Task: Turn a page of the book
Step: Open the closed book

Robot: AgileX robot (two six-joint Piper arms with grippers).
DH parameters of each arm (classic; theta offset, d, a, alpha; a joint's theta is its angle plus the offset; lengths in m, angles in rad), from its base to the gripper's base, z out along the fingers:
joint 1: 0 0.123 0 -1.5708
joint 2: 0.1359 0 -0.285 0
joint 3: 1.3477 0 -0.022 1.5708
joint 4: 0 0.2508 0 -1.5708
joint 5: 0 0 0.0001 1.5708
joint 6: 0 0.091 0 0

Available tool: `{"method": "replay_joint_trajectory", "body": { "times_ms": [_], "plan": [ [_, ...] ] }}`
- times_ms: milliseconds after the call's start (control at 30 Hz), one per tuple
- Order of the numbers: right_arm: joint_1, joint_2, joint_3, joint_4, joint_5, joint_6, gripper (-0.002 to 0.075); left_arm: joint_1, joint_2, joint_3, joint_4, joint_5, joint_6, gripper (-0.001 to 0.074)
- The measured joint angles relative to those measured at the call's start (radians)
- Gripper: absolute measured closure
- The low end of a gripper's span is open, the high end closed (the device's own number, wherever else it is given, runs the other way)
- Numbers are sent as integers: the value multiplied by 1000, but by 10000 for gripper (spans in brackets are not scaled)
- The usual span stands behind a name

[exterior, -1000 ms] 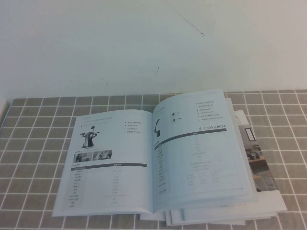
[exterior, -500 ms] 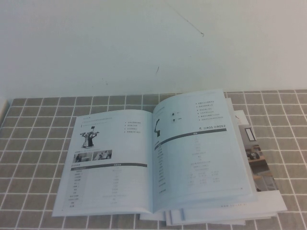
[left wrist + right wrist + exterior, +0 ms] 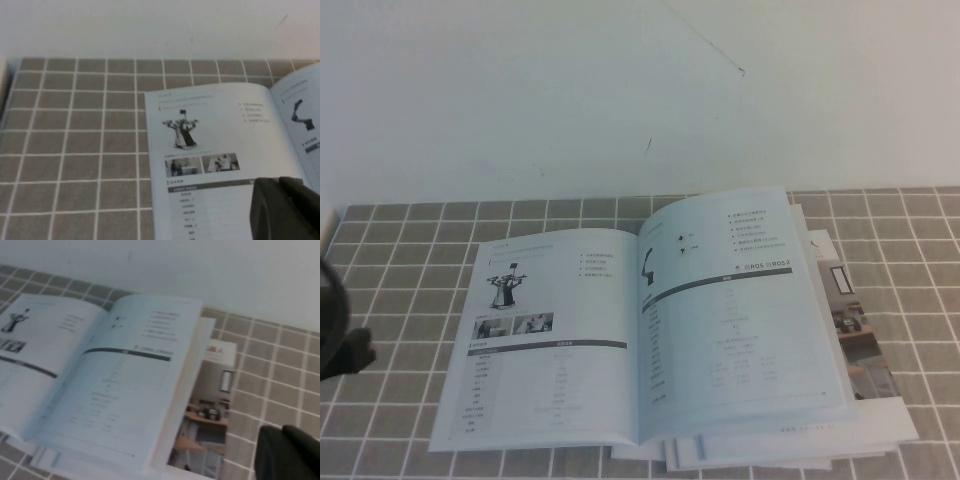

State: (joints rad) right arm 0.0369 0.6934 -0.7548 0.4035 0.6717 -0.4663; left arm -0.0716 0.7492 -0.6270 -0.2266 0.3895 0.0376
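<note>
Newly arrived at the high view's left edge, the left gripper (image 3: 338, 345) nears the book (image 3: 650, 340), open on the checked tablecloth (image 3: 400, 260); the page (image 3: 740, 320) lies flat, unturned. Right gripper (image 3: 287, 455) waits beside it. Neither gripper's state can be told.

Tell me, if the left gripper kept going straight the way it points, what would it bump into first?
Probably the book. The left gripper points over its left-hand sheet with the standing robot figure, though depth is hard to judge. The right gripper sits beside the booklet.
</note>
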Motion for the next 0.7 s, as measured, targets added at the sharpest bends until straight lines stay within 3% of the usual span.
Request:
{"method": "replay_joint_trajectory", "body": {
  "times_ms": [200,333,533,700],
  "plan": [
    [2,256,-24,372,23,-377,729,0,259,-104,-345,92,306,738],
    [81,446,-26,578,-8,-561,729,0,431,-149,-606,143,550,738],
    [270,689,-60,651,-152,-644,729,-41,645,-169,-865,135,768,738],
    [307,845,-145,653,-164,-648,688,-75,787,-169,-920,94,817,738]
  ]
}}
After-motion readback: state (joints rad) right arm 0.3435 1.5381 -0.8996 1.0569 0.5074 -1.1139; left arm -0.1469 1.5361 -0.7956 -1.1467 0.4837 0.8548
